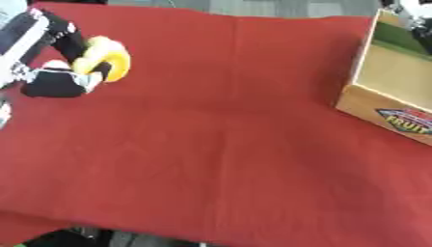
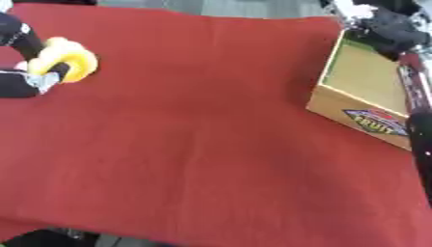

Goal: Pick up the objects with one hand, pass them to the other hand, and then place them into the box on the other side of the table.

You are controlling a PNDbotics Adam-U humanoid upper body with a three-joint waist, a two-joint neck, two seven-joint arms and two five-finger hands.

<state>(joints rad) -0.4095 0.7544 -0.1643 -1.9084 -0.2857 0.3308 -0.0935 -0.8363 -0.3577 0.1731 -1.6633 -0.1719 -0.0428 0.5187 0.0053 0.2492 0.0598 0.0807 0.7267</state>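
A yellow rounded object (image 1: 108, 57) is at the far left of the red tablecloth, and my left hand (image 1: 59, 79) is shut on it, black fingers curled round its near and far sides. An open cardboard box (image 2: 363, 87) with a "FRUIT" label on its front stands at the right edge of the table. My right hand (image 2: 390, 28) hangs over the box's far corner, blurred, with its forearm (image 2: 418, 120) running down the right edge of the right eye view. The box's inside that shows is bare.
A red cloth (image 1: 219, 135) covers the whole table between the left hand and the box. The near table edge runs along the bottom, with dark floor below it. Grey floor shows beyond the far edge.
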